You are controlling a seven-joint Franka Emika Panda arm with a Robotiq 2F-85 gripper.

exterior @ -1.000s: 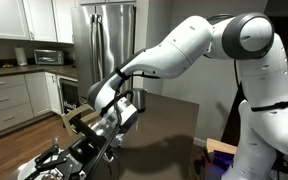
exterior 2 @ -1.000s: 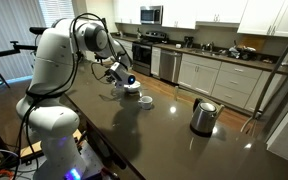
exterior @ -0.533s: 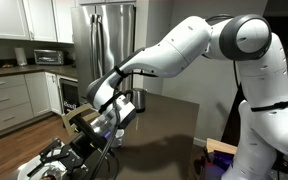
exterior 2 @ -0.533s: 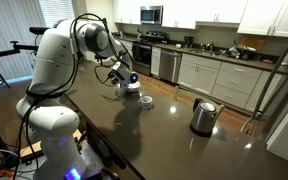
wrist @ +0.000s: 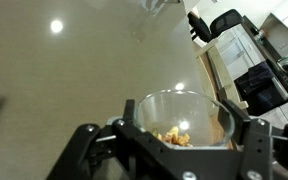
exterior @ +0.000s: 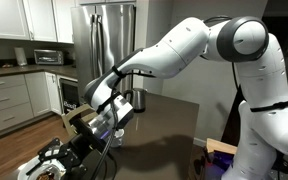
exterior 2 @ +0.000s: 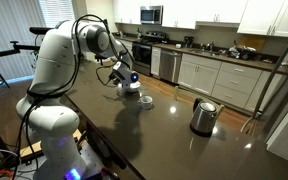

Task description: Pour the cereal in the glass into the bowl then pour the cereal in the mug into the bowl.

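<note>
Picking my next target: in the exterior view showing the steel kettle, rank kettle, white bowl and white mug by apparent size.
1. Steel kettle with black handle, though nearest the camera.
2. Wide round white bowl, only slightly bigger-looking than the mug.
3. Small white ceramic mug.

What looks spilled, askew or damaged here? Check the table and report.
Nothing stands out. The tool grips the glass with cereal inside, by the bowl; no spilled pieces show on the dark table, though small bits would be hard to see.

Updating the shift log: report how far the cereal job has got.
Done: the hand grips the glass. In hand: the first pour; cereal sits in the glass, by the bowl. Left: finish it, then empty the mug.
</note>
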